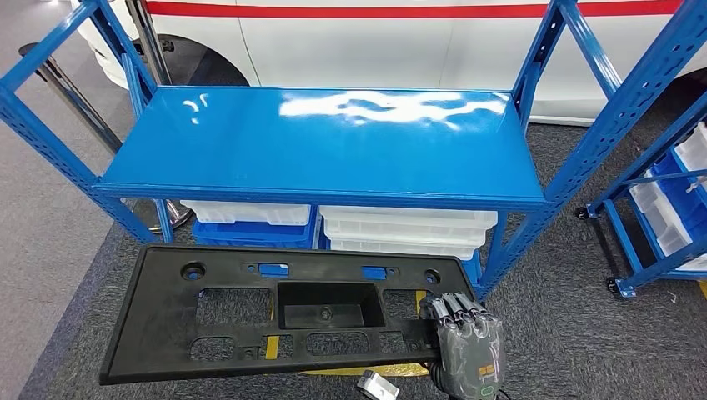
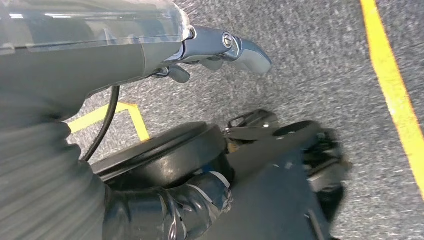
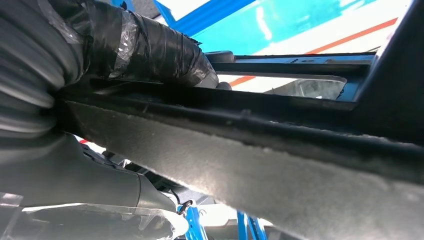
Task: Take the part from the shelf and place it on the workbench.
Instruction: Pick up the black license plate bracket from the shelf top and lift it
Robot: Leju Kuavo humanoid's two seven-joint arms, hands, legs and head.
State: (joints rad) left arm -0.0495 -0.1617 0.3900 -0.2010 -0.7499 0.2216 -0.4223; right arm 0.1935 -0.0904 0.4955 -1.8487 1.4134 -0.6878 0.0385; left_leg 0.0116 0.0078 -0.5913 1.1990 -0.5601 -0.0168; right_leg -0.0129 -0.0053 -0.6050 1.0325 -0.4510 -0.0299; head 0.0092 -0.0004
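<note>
Black plastic part point(image 1: 275, 312), long and flat with cut-outs, was in my right hand point(image 1: 468, 346), held level over the grey carpet point(image 1: 575, 333), just near of the blue rack. My fingers point(image 1: 457, 307) were curled over its right end from the near edge; in the right wrist view the dark taped thumb point(image 3: 150, 50) lay on one side of the panel edge point(image 3: 250, 150) and the fingers sat on the other. So: clamped on the part, not wide.

Left hand point(image 2: 220, 50) hung down toward the floor, nothing in it. Fingers looked partly curled, but how far closed I couldn't tell.

Key geometry: the part's long axis ran left-right, roughly parallel to the front edge of the blue surface point(image 1: 333, 142). All of the part extended left from my grip, so it was cantilevered off one end. The blue surface lay straight ahead, further away and higher than the part. White and blue bins point(image 1: 400, 229) sat under it.

My read: the part was off the shelf, carry in progress, placement not done. Next move probably needed lift, then push forward, keeping that axis parallel to the front edge. Risk: the unsupported left end sagging or clipping the left upright point(image 1: 50, 142). Left hand was nearer that free end if support was wanted.
</note>
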